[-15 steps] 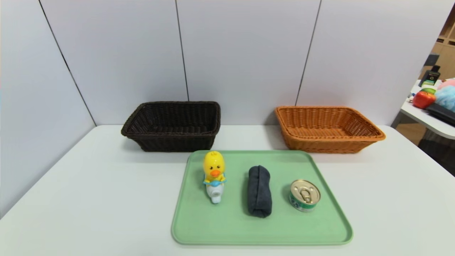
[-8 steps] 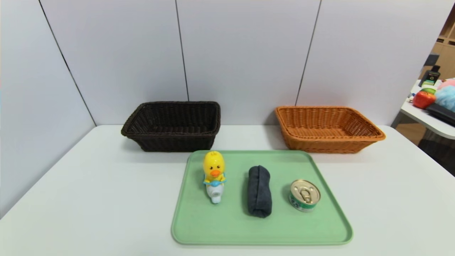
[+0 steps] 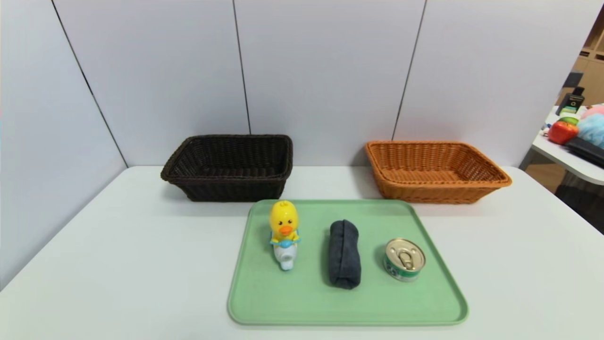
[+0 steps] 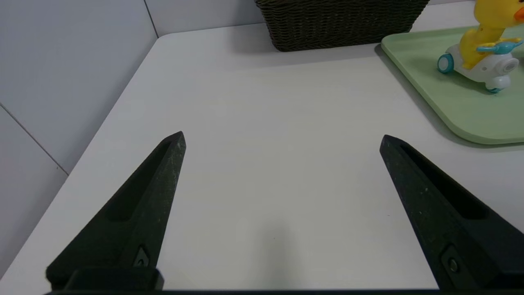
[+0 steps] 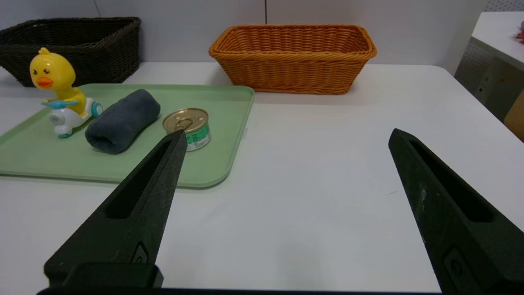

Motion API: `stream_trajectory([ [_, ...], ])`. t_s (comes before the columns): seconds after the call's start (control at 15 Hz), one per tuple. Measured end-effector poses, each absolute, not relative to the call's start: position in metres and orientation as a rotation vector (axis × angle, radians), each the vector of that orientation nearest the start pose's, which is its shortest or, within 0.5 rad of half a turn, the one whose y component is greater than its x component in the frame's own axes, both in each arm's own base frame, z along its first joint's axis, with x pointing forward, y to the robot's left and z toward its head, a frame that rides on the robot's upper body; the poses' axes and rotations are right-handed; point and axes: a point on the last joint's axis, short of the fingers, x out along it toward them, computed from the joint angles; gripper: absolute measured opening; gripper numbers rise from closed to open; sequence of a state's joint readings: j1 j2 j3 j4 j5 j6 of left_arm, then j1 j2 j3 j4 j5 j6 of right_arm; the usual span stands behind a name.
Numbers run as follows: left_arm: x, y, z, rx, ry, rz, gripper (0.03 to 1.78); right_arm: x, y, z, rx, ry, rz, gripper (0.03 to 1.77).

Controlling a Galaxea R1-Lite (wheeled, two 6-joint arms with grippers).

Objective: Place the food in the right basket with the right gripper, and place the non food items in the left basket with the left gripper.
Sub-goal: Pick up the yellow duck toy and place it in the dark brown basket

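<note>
Left gripper held level above the table's left side, fingers spread wide, gripping nothing. Right gripper likewise level above the table's right side, fingers wide apart, empty.

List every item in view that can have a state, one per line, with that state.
Dark basket: upright, empty.
Orange basket: upright, empty.
Green tray: flat on table, holding three items.
Duck toy: upright on tray.
Rolled grey cloth: lying on tray, rolled up.
Can: upright on tray, lid sealed.
Left gripper: fingers open, empty, above bare table.
Right gripper: fingers open, empty, short of the tray.
</note>
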State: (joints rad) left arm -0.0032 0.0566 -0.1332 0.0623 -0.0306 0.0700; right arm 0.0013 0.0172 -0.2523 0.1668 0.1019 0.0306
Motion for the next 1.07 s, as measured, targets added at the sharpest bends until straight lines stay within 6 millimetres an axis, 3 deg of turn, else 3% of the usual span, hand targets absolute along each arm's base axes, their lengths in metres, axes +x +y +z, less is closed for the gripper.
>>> stream_trajectory([
  [0.27, -0.033, -0.001, 0.145, 0.069, 0.049, -0.040, 1.69, -0.045, 0.002, 0.158, 0.030, -0.028, 0.105, 1.70],
  [0.53, -0.031, -0.001, 0.177, 0.067, 0.198, -0.054, 1.69, -0.027, 0.002, 0.175, 0.035, 0.071, 0.115, 1.70],
  [0.87, 0.002, -0.001, 0.203, 0.069, 0.330, -0.074, 1.69, 0.008, 0.003, 0.193, 0.041, 0.226, 0.125, 1.70],
  [1.07, 0.034, -0.003, 0.222, 0.061, 0.363, -0.142, 1.69, 0.035, 0.003, 0.204, 0.038, 0.327, 0.141, 1.70],
])
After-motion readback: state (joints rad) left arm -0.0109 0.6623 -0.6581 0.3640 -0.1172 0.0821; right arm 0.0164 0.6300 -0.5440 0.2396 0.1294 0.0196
